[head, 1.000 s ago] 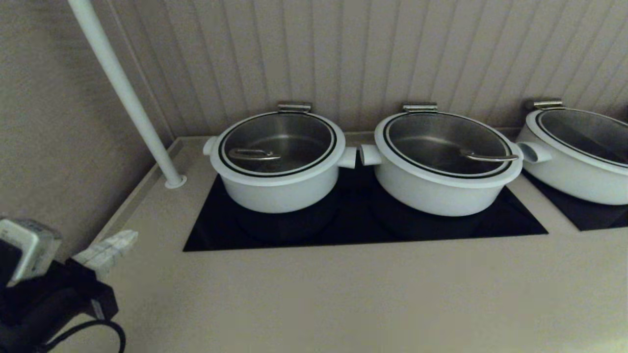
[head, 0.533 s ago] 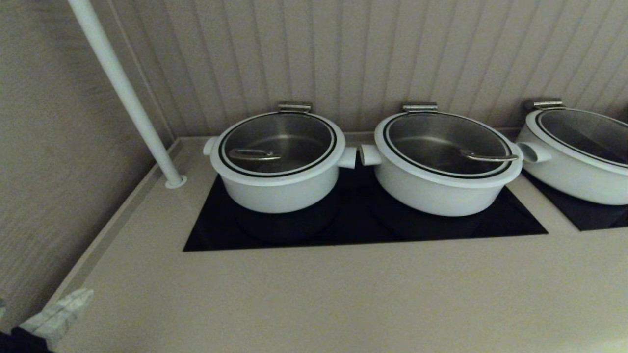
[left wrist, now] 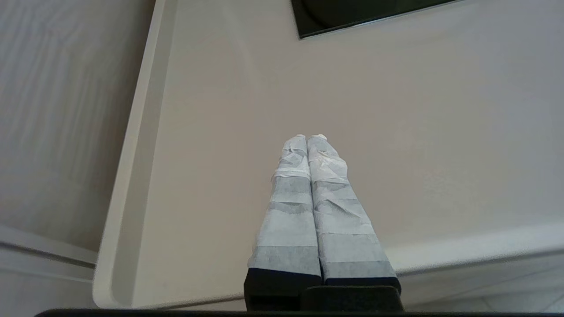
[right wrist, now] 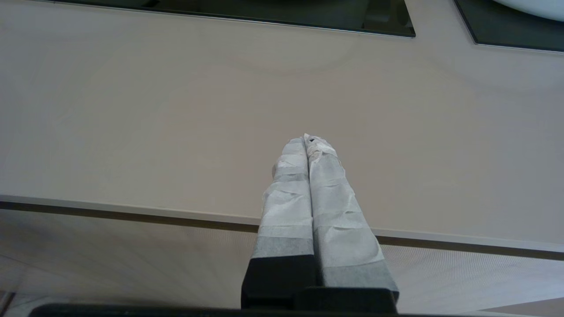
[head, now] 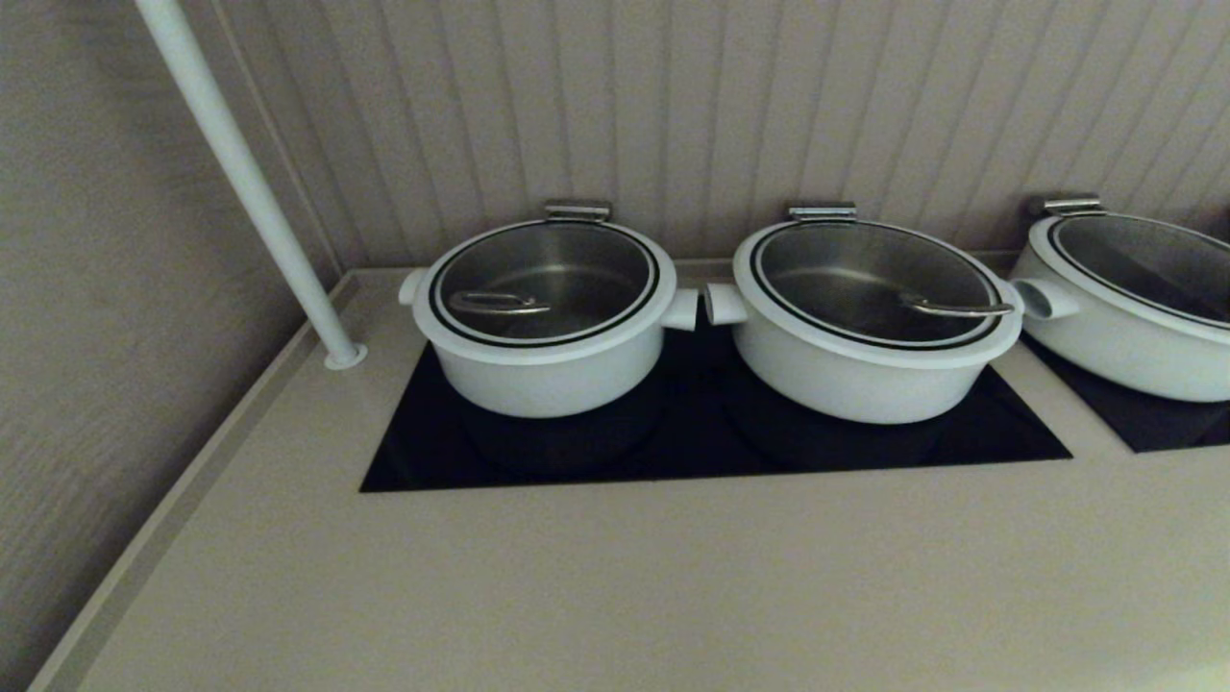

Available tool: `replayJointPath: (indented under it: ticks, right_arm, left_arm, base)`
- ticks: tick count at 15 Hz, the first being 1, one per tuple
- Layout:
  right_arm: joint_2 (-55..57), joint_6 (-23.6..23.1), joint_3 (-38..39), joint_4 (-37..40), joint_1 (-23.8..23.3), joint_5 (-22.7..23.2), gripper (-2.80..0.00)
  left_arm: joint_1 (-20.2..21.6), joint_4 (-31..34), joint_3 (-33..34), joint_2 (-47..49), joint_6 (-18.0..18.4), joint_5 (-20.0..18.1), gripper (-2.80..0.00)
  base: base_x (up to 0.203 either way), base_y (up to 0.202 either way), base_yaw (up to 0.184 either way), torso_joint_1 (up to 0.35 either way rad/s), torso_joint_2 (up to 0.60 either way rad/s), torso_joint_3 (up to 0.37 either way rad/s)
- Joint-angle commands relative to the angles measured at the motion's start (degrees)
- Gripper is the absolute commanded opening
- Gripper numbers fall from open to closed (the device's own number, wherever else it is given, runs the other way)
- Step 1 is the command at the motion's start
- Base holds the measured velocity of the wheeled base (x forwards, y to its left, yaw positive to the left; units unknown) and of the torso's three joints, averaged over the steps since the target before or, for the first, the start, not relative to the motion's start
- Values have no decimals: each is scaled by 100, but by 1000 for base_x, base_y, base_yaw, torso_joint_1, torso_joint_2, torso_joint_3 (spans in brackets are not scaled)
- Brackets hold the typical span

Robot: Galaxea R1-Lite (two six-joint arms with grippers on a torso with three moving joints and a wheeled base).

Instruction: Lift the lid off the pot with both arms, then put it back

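Observation:
The pot (head: 548, 370) is the deeper white one on the left of the black cooktop (head: 711, 437). The glass lid (head: 544, 281) with its thin steel handle (head: 498, 305) rests on it. Neither arm shows in the head view. My left gripper (left wrist: 307, 137) is shut and empty above the beige counter near its left front corner. My right gripper (right wrist: 307, 140) is shut and empty above the counter's front edge. The pot and lid do not show in either wrist view.
A wider white pot (head: 865, 365) with a lid stands right of the pot, and a third (head: 1134, 327) at the far right. A white pole (head: 250, 187) rises from the counter's back left. A ribbed wall stands behind. The beige counter (head: 615, 586) lies in front.
My left arm has drawn back out of the head view at the bottom left. The pots and lids have not moved.

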Motion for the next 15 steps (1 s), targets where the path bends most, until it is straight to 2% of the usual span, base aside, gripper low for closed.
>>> replayJointPath:
  ticks: [1,3,5,10,15]
  right_arm:
    - [9,-7,0,5,-7,7,-280]
    - [9,-7,0,5,1,7,-280]
    - [9,-7,0,5,1,5,-280]
    - [9,-7,0,5,1,6,-280]
    - [9,-7,0,5,-4,7,-280]
  left_arm:
    - [-107,362,-29,-966,-21,20,-280]
    - [-131,441,-45,-1307,-69,31,-280]
    - [-138,435,-27,-1314,-367,53,-280]
    - [-131,427,-26,-1314,-839,169,-280]
    - [-138,436,-35,-1314,-887,151,-280]
  base:
    - [0,0,0,0,0,0]
    - [0,0,0,0,0,0]
    - [0,0,0,0,0,0]
    - [0,0,0,0,0,0]
    - [0,0,0,0,0,0]
